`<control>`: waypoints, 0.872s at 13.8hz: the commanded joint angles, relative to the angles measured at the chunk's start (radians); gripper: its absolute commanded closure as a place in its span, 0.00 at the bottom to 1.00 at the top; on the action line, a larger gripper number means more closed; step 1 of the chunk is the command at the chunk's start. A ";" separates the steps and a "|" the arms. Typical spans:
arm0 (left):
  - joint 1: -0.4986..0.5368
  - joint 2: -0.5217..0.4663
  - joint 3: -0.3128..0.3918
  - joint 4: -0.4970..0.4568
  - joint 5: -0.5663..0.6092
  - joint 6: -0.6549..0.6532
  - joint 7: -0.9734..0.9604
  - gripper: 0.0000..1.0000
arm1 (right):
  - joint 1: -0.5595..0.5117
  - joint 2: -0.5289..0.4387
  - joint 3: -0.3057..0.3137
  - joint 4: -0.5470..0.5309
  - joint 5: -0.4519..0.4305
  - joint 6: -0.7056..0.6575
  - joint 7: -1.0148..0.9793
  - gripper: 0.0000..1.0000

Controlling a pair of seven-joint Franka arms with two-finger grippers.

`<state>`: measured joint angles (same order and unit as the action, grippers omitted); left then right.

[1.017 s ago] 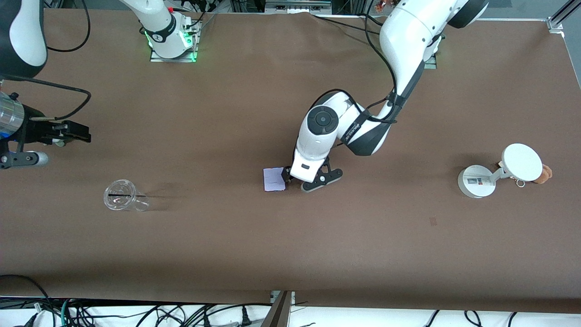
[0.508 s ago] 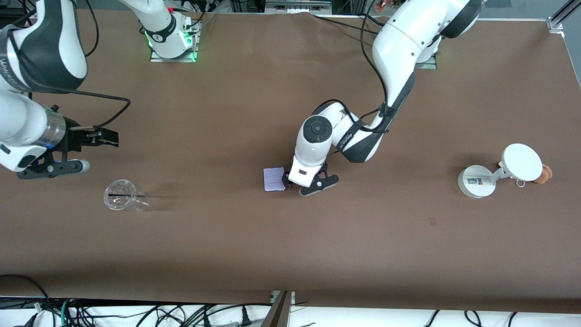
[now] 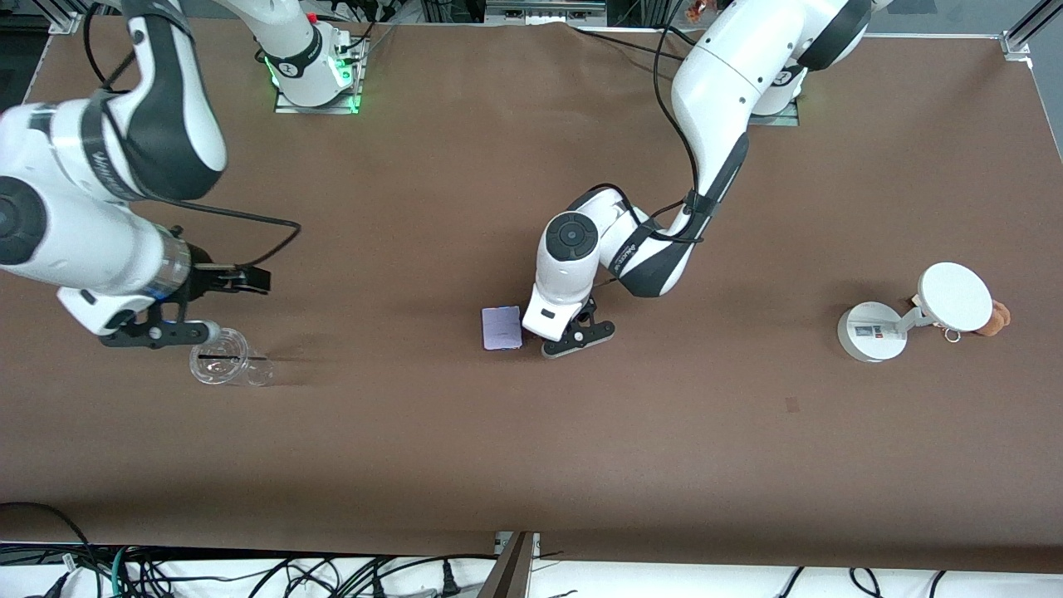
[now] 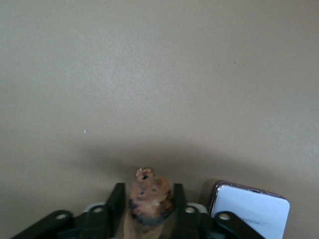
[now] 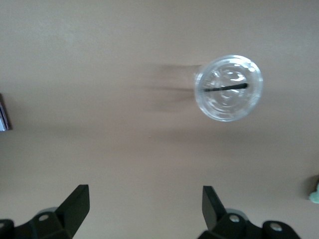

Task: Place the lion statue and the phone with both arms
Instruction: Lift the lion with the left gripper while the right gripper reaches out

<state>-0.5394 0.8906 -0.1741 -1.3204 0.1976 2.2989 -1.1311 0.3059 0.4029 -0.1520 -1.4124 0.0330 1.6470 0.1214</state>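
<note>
The phone lies flat on the brown table near its middle; it also shows in the left wrist view. My left gripper is low beside the phone, on the side toward the left arm's end. In the left wrist view the left gripper is shut on the lion statue, a small reddish-brown figurine, head end pointing out. The statue is hidden under the hand in the front view. My right gripper hangs over bare table close to a clear cup, open and empty.
A clear plastic cup with a dark straw lies toward the right arm's end; it also shows in the right wrist view. A white round-based stand with a disc and a tan plush sit toward the left arm's end.
The right arm has swung in from the table's edge to a spot by the cup. The left hand has shifted slightly, staying beside the phone with the statue held.
</note>
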 commanded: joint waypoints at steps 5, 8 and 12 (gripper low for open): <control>0.146 -0.076 -0.012 -0.008 0.022 -0.024 0.206 1.00 | 0.081 0.071 -0.004 0.007 0.030 0.083 0.030 0.00; 0.238 -0.166 -0.012 -0.118 0.023 -0.021 0.330 1.00 | 0.137 0.123 -0.004 0.007 0.050 0.157 0.089 0.00; 0.406 -0.307 -0.034 -0.358 0.020 0.060 0.594 1.00 | 0.234 0.194 -0.006 0.007 0.051 0.279 0.225 0.00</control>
<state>-0.2123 0.7111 -0.1752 -1.4691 0.1979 2.2880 -0.6226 0.4965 0.5660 -0.1478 -1.4147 0.0714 1.8778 0.2833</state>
